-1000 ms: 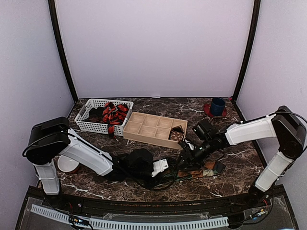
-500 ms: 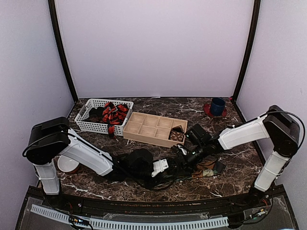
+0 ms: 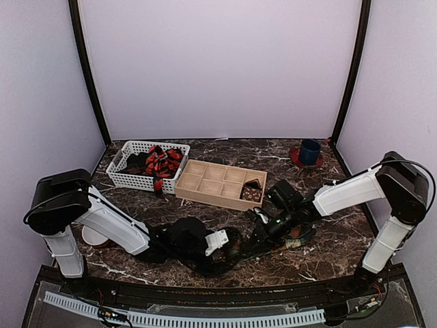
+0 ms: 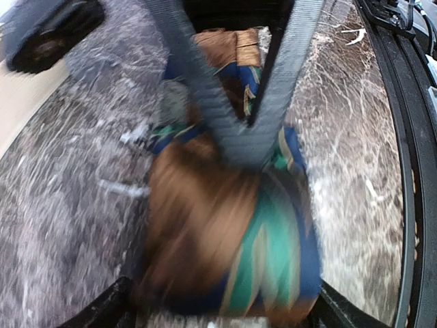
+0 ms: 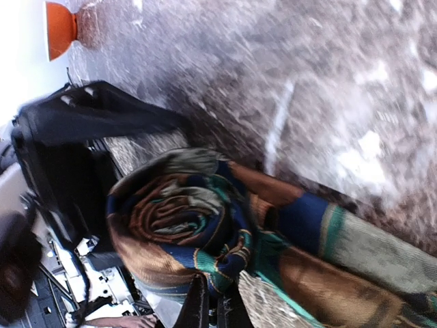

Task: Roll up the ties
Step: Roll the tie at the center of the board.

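Observation:
The brown-orange tie (image 3: 298, 240) with green and blue patches lies at the front of the table, one end wound into a thick roll (image 5: 177, 219). The rest trails flat to the right. My left gripper (image 3: 229, 244) is open, its black fingers (image 4: 102, 307) wide on either side of the blurred roll (image 4: 225, 232). My right gripper (image 3: 261, 231) comes in from the right. Its fingertips (image 5: 217, 307) are shut on the roll's outer edge. In the left wrist view its grey fingers (image 4: 242, 147) meet in a V over the fabric.
A wooden compartment tray (image 3: 205, 179) behind holds a rolled brown dotted tie (image 3: 252, 193). A white basket (image 3: 130, 179) at the back left holds red-and-black striped ties (image 3: 162, 162). A blue cup (image 3: 310, 152) stands at the back right. A white dish (image 3: 95, 236) sits by the left arm.
The right gripper dropped towards the roll and shut on its edge. The left jaws spread wide and the left arm drew back to the left. The tie's flat tail got shorter.

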{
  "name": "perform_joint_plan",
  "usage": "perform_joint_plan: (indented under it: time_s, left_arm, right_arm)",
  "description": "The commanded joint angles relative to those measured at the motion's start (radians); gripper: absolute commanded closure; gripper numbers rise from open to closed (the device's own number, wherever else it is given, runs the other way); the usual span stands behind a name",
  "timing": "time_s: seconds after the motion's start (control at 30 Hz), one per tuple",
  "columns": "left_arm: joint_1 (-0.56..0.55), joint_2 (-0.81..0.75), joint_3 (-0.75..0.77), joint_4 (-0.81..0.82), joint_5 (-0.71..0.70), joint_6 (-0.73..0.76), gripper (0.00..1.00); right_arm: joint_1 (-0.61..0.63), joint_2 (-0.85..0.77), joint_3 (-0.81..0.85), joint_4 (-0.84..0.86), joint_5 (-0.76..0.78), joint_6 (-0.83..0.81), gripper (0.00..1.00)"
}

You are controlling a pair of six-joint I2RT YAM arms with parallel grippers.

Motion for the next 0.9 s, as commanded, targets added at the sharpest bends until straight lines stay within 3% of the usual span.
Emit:
perform_joint_plan:
  time_s: [0.0, 0.27, 0.57, 0.87]
  left_arm:
    - [-0.005, -0.062, -0.047, 0.110, -0.004, -0.059, 0.16]
    - [-0.007, -0.013, -0.059, 0.190, 0.015, -0.092, 0.11]
    - [-0.007, 0.023, -0.099, 0.318, -0.016, -0.087, 0.14]
    - [-0.007, 0.134, -0.019, 0.355, -0.035, -0.073, 0.26]
  right_arm:
    - [-0.006, 0.001, -0.076, -0.091, 0.108, -0.051, 1.00]
    - [-0.056, 0.019, -0.108, -0.158, 0.216, -0.088, 1.00]
    - [-0.035, 0.167, 0.041, -0.146, 0.202, -0.100, 1.00]
    - [-0.027, 0.174, 0.013, -0.143, 0.168, -0.105, 1.00]
